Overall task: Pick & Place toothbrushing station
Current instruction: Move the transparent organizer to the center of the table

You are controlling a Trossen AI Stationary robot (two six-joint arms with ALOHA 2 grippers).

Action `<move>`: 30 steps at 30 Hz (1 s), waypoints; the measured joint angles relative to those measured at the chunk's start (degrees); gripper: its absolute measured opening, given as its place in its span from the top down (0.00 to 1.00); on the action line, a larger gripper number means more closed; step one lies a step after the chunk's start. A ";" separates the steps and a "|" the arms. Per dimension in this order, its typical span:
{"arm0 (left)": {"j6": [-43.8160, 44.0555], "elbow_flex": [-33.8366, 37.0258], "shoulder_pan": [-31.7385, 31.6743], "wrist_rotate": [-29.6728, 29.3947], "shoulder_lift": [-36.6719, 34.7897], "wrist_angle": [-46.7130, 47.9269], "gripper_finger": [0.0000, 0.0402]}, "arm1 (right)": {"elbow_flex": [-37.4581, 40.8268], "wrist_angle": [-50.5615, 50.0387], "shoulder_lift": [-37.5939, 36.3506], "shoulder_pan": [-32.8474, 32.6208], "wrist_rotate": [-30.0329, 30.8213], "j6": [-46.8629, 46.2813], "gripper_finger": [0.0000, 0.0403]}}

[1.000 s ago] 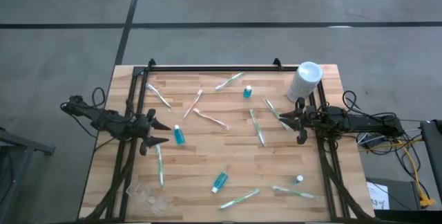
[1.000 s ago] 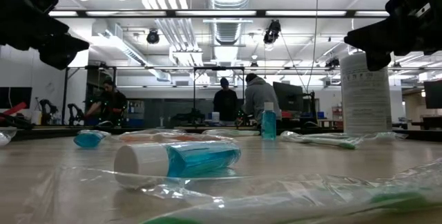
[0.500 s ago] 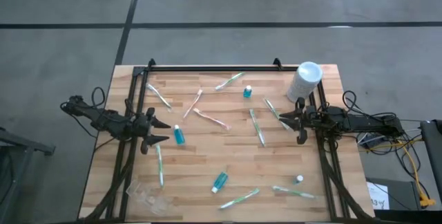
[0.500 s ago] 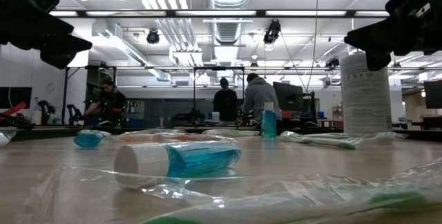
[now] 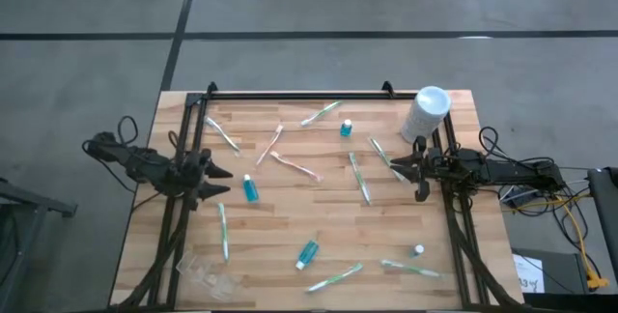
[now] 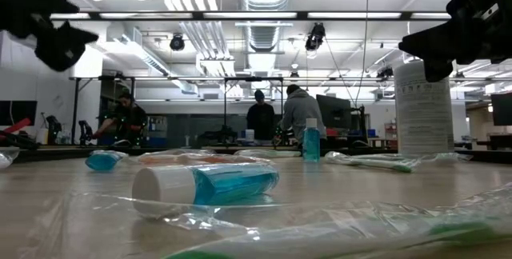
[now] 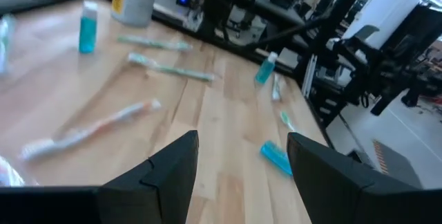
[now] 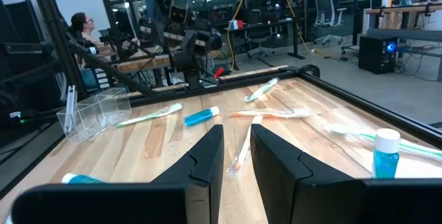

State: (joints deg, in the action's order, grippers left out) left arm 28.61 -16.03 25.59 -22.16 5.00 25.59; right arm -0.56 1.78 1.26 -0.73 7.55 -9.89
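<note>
Wrapped toothbrushes, such as one [image 5: 360, 178] in the middle and one [image 5: 223, 230] near the left, lie flat and scattered on the wooden table. Two blue toothpaste tubes [image 5: 250, 188] [image 5: 307, 253] and two small blue bottles [image 5: 345, 128] [image 5: 418, 250] are spread among them. My left gripper [image 5: 220, 181] [image 7: 242, 172] hangs open above the table's left side, just left of the upper tube, with nothing between its fingers. My right gripper [image 5: 401, 169] [image 8: 236, 162] hovers at the right side, its fingers a narrow gap apart and holding nothing.
A white cylindrical container [image 5: 427, 112] stands at the far right corner. A clear plastic tray [image 5: 203, 270] sits at the near left corner. Black frame bars [image 5: 290, 94] run along the far edge and both sides. People stand in the room beyond the table.
My left gripper has risen and rolled about its own axis, drawing slightly back toward the table's left edge; it stays open. The right arm and all objects on the table have kept still.
</note>
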 joint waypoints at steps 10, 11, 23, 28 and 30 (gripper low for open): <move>-3.28 -6.57 0.01 -0.29 8.76 3.53 0.43 | 0.01 0.00 0.02 0.02 -0.02 0.00 0.83; -3.61 -7.40 0.01 -0.29 10.14 4.29 0.43 | 0.01 0.00 0.02 0.01 -0.02 0.00 0.83; 5.89 -21.23 -0.01 -0.46 26.79 16.17 0.43 | 0.02 0.00 0.01 0.02 -0.01 0.00 0.83; 13.07 -27.39 -0.01 -1.42 31.71 19.97 0.43 | 0.02 0.00 0.02 0.00 -0.01 0.00 0.83; 13.06 -30.23 -0.01 -3.11 33.47 20.92 0.43 | 0.00 0.00 0.02 0.01 -0.02 0.00 0.83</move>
State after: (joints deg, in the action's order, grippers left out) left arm 41.67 -46.26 25.58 -25.27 38.47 46.51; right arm -0.56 1.78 1.27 -0.73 7.54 -9.89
